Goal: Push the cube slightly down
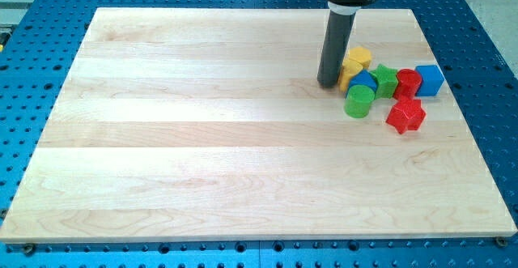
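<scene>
**Camera view: pushing the blue cube, and how it should behave**

Camera view shows the blue cube at the far right of the cluster, at about two o'clock on the counter. It looks like a small, solid, rigid block with flat faces and square edges, bright blue, its top face lighter than its sides. I judge it light and stiff, likely to slide easily on the smooth wood, and apt to turn if pushed off centre. There is no gripping to do: my end effector is a plain rod with nothing to open or shut, and it holds nothing. The place to make contact would be the middle of the cube's twelve o'clock face, so it travels straight toward six.

My tip is down on the wood at the cluster's nine o'clock side, just beside the yellow block, well apart from the cube. Between them lie a small blue block, a green block and a red block, the last touching or nearly touching the cube's nine o'clock face. A green cylinder and a red star-like block sit toward six. A short, gentle push should do, since the red neighbour may be dragged along.
</scene>
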